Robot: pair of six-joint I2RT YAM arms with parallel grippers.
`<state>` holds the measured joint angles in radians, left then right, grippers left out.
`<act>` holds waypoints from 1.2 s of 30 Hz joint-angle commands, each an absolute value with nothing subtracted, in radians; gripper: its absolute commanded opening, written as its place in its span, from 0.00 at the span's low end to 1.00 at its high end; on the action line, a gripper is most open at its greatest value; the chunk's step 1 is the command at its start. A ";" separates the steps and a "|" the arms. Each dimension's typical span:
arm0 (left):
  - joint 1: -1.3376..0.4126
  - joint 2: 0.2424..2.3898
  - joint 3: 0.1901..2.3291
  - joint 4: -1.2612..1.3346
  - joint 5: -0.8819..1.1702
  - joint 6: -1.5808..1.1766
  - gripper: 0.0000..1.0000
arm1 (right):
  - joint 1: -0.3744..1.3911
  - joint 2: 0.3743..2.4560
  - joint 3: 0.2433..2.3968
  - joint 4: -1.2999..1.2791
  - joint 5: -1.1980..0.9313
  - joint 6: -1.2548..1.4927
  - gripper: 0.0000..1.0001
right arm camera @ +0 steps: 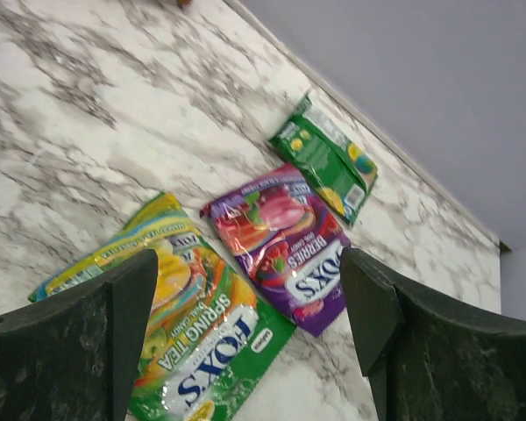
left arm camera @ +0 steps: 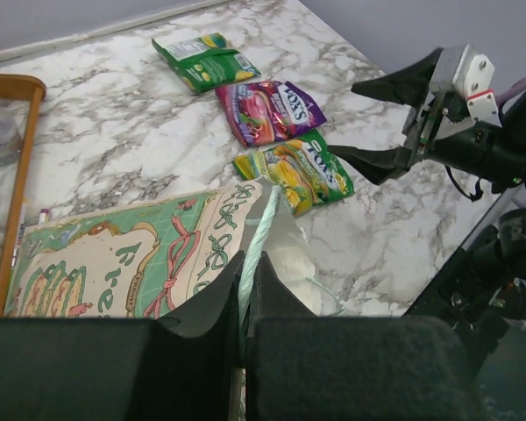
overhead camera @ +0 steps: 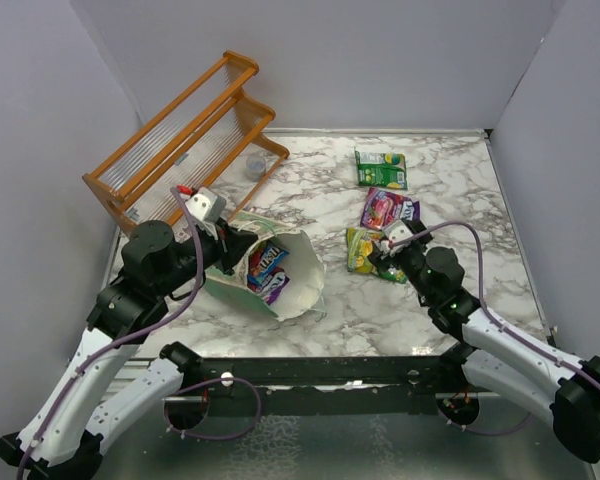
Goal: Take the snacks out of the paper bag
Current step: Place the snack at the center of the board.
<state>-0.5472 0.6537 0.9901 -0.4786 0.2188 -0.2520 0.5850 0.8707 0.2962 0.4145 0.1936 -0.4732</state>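
The pale-green paper bag (overhead camera: 292, 285) lies on its side, mouth toward the right, with red, blue and purple packets (overhead camera: 268, 268) inside. My left gripper (overhead camera: 232, 248) is shut on the bag's cord handle. Three packets lie on the table: a green one (overhead camera: 381, 169), a purple-pink one (overhead camera: 387, 208) and a yellow-green one (overhead camera: 364, 250). My right gripper (overhead camera: 388, 250) is open and empty well above the yellow-green packet (right arm camera: 180, 342). The purple packet (right arm camera: 285, 241) and the green packet (right arm camera: 329, 158) lie beyond it.
An orange wooden rack (overhead camera: 185, 140) stands at the back left, with a small clear cup (overhead camera: 256, 165) beside it. Grey walls enclose the marble table (overhead camera: 450, 190) on three sides.
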 commanded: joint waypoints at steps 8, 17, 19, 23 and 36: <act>-0.548 0.659 0.954 -0.461 0.376 -0.208 0.00 | 0.584 0.716 0.343 0.351 -0.359 -0.403 0.81; -0.548 0.593 0.906 -0.513 0.379 -0.202 0.00 | 0.728 0.771 0.354 0.461 -0.828 -0.527 0.68; -0.548 0.584 0.908 -0.519 0.366 -0.216 0.00 | 0.818 0.812 0.405 0.372 -0.766 -0.638 0.68; -0.548 0.555 0.896 -0.521 0.347 -0.221 0.00 | 1.006 0.934 0.485 0.242 -0.567 -0.835 0.63; -0.548 0.593 0.896 -0.501 0.388 -0.240 0.00 | 1.098 1.338 0.739 0.118 -0.322 -1.013 0.49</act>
<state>-0.5472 0.5896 0.9024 -0.5316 0.3523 -0.2203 1.0718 1.2465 0.6754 0.2119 -0.4526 -0.9100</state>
